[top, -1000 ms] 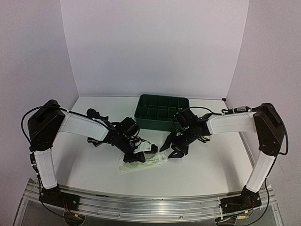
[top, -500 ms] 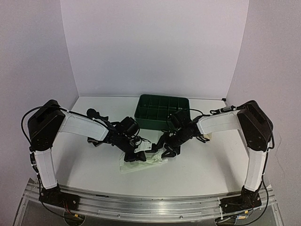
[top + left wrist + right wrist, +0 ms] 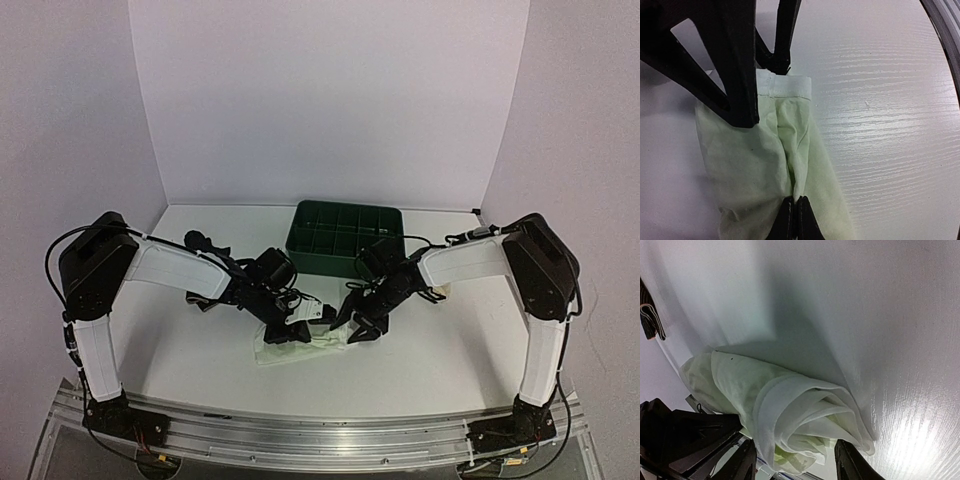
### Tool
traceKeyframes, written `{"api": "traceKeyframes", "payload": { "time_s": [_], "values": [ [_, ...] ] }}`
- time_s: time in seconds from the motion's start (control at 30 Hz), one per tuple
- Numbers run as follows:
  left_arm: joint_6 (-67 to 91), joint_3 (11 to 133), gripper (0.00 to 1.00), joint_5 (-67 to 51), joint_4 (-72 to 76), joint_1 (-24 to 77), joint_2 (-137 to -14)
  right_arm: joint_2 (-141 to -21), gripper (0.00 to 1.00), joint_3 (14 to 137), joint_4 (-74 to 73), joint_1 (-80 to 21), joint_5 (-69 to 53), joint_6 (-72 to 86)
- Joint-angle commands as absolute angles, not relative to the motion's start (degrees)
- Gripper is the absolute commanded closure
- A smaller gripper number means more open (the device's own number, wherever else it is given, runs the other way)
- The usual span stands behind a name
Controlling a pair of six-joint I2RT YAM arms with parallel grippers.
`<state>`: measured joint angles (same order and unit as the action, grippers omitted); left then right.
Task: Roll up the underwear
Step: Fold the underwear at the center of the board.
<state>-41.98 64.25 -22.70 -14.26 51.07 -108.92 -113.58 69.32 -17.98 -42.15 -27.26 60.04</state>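
The plain cream-white underwear [image 3: 300, 352] lies partly rolled on the table in front of both arms. In the left wrist view my left gripper [image 3: 795, 214] is shut, pinching a raised fold of the cream cloth [image 3: 750, 165]. Seen from above, the left gripper [image 3: 297, 328] sits on the cloth's left part. My right gripper [image 3: 352, 328] is at its right end. In the right wrist view that gripper [image 3: 800, 466] stands open, its fingers on either side of the rolled end [image 3: 800, 410]. The right fingers [image 3: 735, 75] also show in the left wrist view. A black underwear [image 3: 200, 243] lies behind the left arm.
A green compartment tray [image 3: 345, 238] stands at the back centre, just behind the right forearm. White walls close the table at back and sides. A small dark-edged piece of cloth [image 3: 649, 315] shows at the left edge of the right wrist view.
My right gripper has moved slightly left and down at the cream cloth's right end, staying open. The left gripper has kept its pinch and place.
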Motion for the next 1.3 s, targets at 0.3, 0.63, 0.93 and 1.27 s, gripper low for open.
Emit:
{"api": "traceKeyframes", "payload": {
  "time_s": [0.3, 0.63, 0.93, 1.27],
  "values": [
    [-41.84, 64.64, 1.0, -23.17, -13.29, 50.68, -107.35, -116.71, 0.93, 72.99, -16.96, -42.33, -31.1, 57.4],
    [-45.46, 64.44, 0.64, -26.03, -20.49, 49.32, -101.58, -114.29, 1.0, 72.51, -17.54, -41.93, -32.32, 55.9],
    [-52.31, 54.68, 0.8, -25.71, -21.7, 47.91, -97.98, -114.29, 1.0, 74.42, -24.6, -41.06, -32.87, 49.35],
    [-53.09, 51.85, 0.81, -20.58, -18.89, 45.45, -101.96, -115.66, 1.0, 80.42, -37.73, -40.26, -31.77, 39.62]
  ]
}}
